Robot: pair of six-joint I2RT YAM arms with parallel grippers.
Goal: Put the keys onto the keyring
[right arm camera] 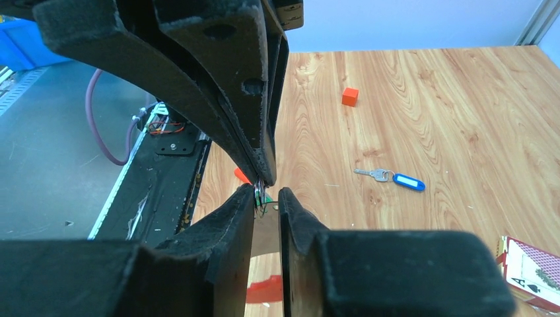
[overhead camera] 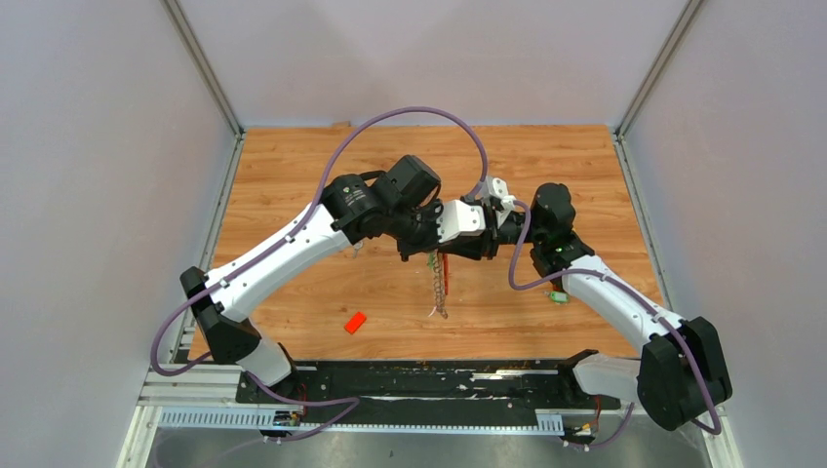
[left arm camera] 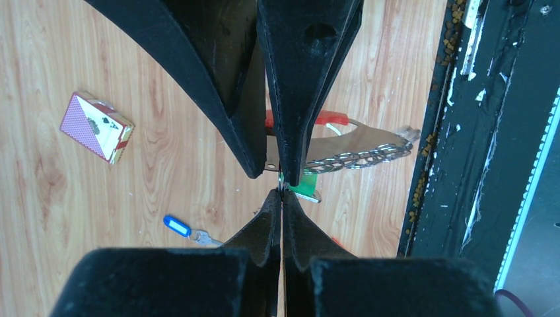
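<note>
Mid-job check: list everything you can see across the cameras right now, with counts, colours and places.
keyring: one, red strap and grey chain, hanging from the left claw
green-tagged key: one, silver with green tag, on the table beside the right arm
blue-tagged key: one, silver with blue tag, flat on the table
block: one, orange-red, on the table, on the left arm's side
card box: one, red-patterned with an ace, flat on the table
table: one, wood-grain
left claw: one, black, shut on the keyring's ring
right claw: one, black, jaws apart, tips at the left claw's tips
</note>
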